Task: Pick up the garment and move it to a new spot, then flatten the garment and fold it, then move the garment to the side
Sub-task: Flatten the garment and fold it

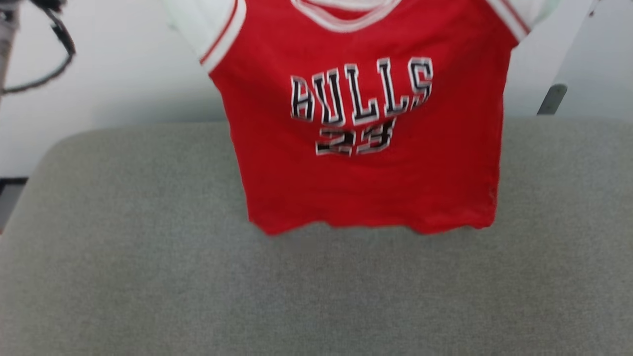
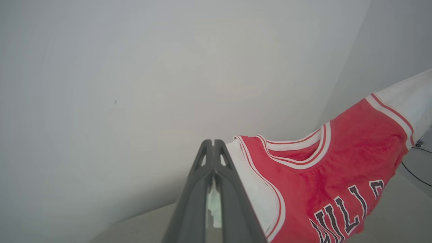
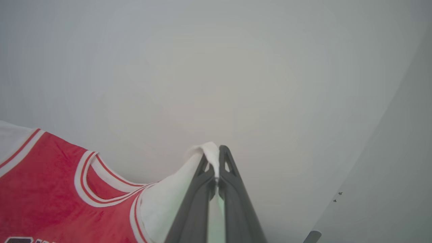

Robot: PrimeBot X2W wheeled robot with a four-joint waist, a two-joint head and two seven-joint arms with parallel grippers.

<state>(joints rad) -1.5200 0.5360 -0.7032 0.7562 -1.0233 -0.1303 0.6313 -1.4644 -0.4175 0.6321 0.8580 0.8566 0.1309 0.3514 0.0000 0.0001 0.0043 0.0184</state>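
left claw point(image 2: 213, 144) and right claw point(image 3: 214, 152) each pinch a white sleeve of the red shirt point(image 1: 366, 163), hanging spread at 12 o'clock over the grey counter point(image 1: 148, 277); lifted, but placing, flattening, folding, moving aside all left.

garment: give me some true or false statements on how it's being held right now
1. The garment is held up, spread out between two grippers. True.
2. The left gripper is open and clear of the cloth. False: it is shut on white sleeve fabric.
3. The right gripper is shut on white fabric at the other shoulder. True.
4. The block letters face away from the head camera. False: they face it and read upright.
5. The garment lies folded on the grey surface. False: it hangs unfolded, its hem low over that surface.
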